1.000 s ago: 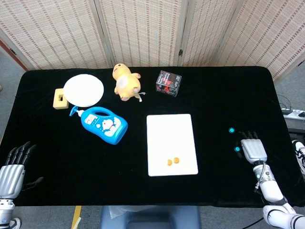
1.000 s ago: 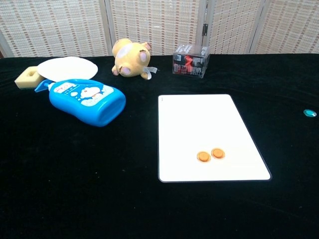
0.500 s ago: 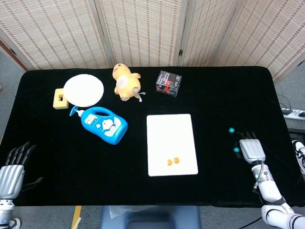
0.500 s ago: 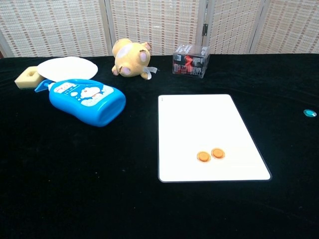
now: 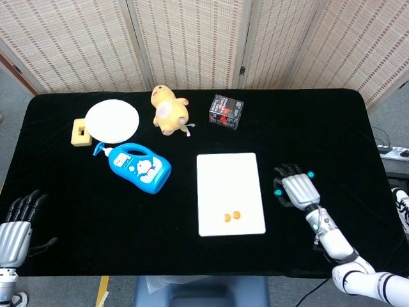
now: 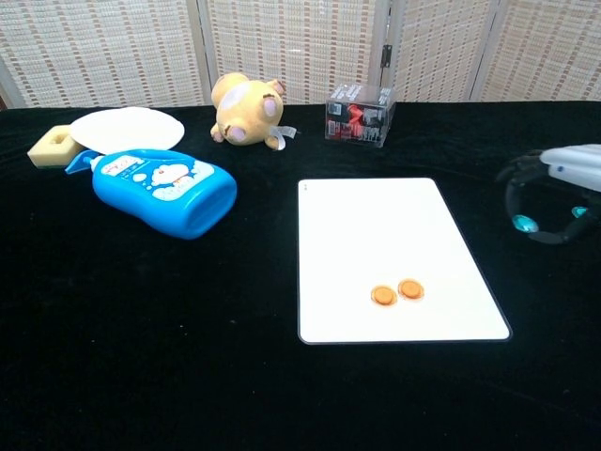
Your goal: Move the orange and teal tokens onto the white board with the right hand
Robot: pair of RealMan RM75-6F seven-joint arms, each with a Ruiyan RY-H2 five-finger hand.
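1. Fingers of the right hand (image 5: 297,190) pinch a teal token (image 6: 523,224), now lifted just right of the white board (image 5: 230,192).
2. Two orange tokens (image 5: 231,216) lie on the board.
3. A second teal token (image 5: 310,174) shows half-hidden beside the hand.
4. Left hand (image 5: 16,229) rests spread, empty.

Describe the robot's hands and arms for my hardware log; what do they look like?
Both the right hand and the left hand have silver-grey backs and black fingers. The right arm is white with a small teal light near the wrist.
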